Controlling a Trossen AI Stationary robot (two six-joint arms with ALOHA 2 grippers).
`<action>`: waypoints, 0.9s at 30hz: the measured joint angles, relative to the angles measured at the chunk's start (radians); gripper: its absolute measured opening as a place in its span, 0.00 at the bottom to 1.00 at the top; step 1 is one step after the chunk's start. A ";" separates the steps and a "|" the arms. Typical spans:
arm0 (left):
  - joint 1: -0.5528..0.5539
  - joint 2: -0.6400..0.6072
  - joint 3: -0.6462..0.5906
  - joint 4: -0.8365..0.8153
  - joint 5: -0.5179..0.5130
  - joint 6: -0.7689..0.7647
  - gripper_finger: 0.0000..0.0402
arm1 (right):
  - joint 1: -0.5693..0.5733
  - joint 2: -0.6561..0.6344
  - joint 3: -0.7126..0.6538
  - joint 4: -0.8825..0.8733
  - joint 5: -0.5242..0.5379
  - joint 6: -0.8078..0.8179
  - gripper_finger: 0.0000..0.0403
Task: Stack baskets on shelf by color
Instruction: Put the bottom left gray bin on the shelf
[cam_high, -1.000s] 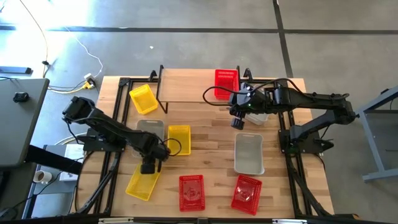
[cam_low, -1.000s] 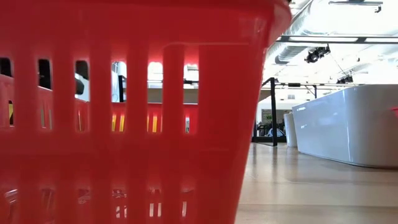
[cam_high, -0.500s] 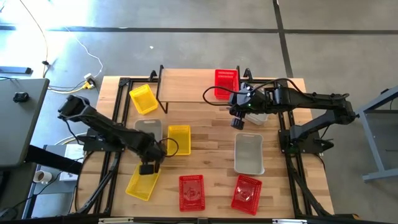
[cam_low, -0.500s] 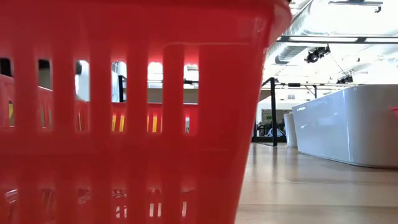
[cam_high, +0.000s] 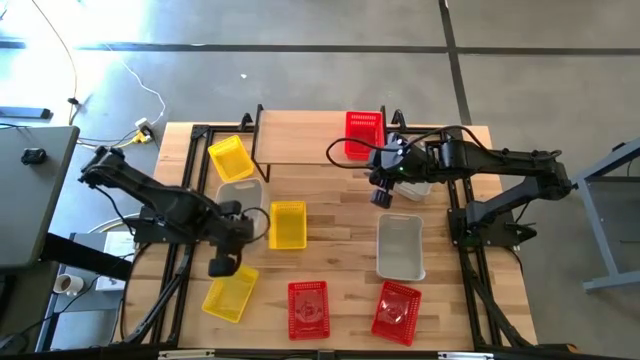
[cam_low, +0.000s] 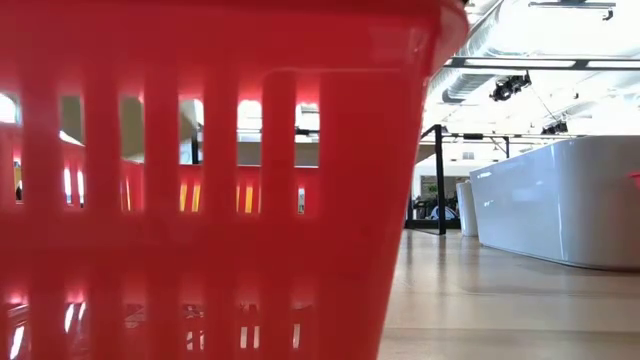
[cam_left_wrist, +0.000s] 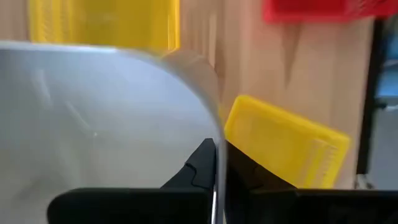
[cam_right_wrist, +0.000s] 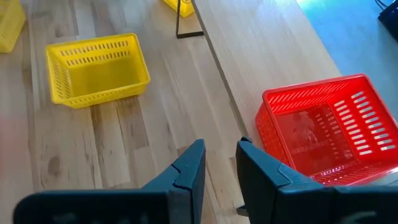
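My left gripper (cam_high: 221, 264) (cam_left_wrist: 219, 155) is shut on a pale grey basket (cam_high: 240, 194) (cam_left_wrist: 99, 124) at the table's left middle. The arm hides much of the basket from above. Two yellow baskets (cam_high: 288, 223) (cam_high: 228, 295) stand beside it, and a third (cam_high: 230, 158) stands left of the shelf (cam_high: 300, 138). One red basket (cam_high: 364, 135) (cam_right_wrist: 323, 130) stands on the shelf's right end. My right gripper (cam_high: 383, 195) (cam_right_wrist: 221, 158) hovers open in front of it, with nothing between its fingers. My left gripper pinches the grey basket's near short wall (cam_left_wrist: 214, 134) at its top edge, one finger on each side. The fingers come from above, pointing down. The basket's bottom is clear of the table.
Two red baskets (cam_high: 308, 308) (cam_high: 396, 310) sit near the front edge; one of them (cam_low: 200, 180) fills most of the low view. A second grey basket (cam_high: 400, 247) lies right of centre, and a third (cam_high: 416, 186) lies under the right arm. Bare wood lies mid-table.
My left gripper has risen. The grey basket has gone with it, its far end now a little farther back and to the left.
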 joint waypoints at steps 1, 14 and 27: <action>-0.001 -0.009 0.019 -0.007 -0.011 0.000 0.00 | 0.000 0.000 0.000 0.000 0.003 0.004 0.19; 0.155 -0.027 0.247 -0.117 -0.309 0.280 0.00 | 0.000 0.000 0.000 0.000 0.059 0.103 0.19; 0.584 -0.012 0.309 0.137 -0.307 0.785 0.00 | 0.000 0.000 0.000 0.000 0.152 0.190 0.19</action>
